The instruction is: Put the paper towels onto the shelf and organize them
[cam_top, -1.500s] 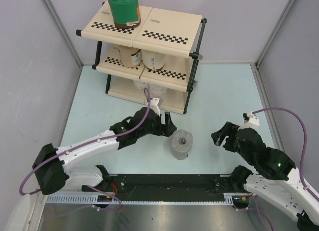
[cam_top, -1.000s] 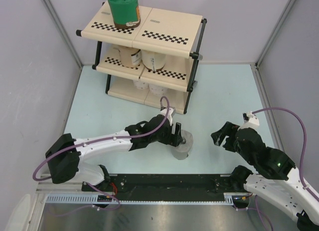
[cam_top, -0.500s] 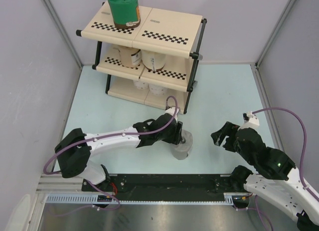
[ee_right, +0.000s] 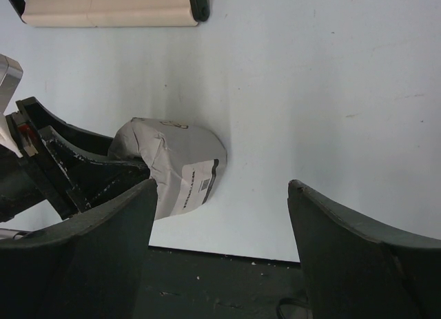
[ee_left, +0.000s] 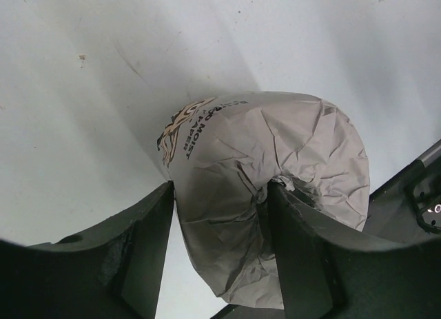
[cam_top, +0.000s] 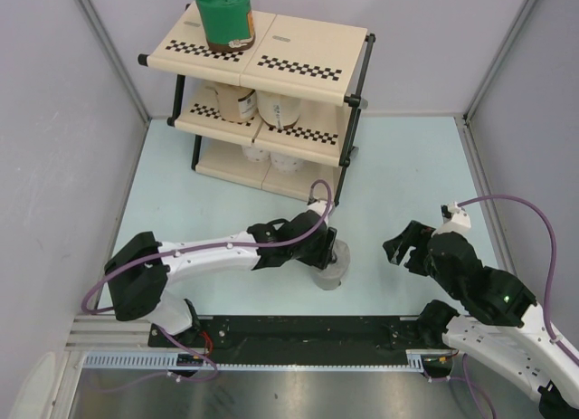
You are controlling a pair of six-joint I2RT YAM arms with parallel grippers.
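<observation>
A grey paper-wrapped roll (cam_top: 331, 274) stands on the pale table before the shelf (cam_top: 303, 41). My left gripper (cam_top: 324, 248) is down on its top. In the left wrist view the roll (ee_left: 275, 147) has its wall pinched between my fingers (ee_left: 155, 222), one outside and one in the centre hole. A green roll (cam_top: 223, 17) stands on the top tier. A tan roll (cam_top: 237, 102) and a white roll (cam_top: 280, 108) are on the middle tier, and white rolls (cam_top: 288, 161) on the bottom tier. My right gripper (cam_top: 403, 248) is open and empty to the right of the grey roll (ee_right: 186, 164).
Grey walls enclose the table on the left, back and right. A black rail (cam_top: 298, 333) runs along the near edge between the arm bases. The shelf's bottom panel (ee_right: 103, 12) shows at the top of the right wrist view.
My left arm has come down to the grey roll and settled its fingers onto the roll's top. The right arm has not moved.
</observation>
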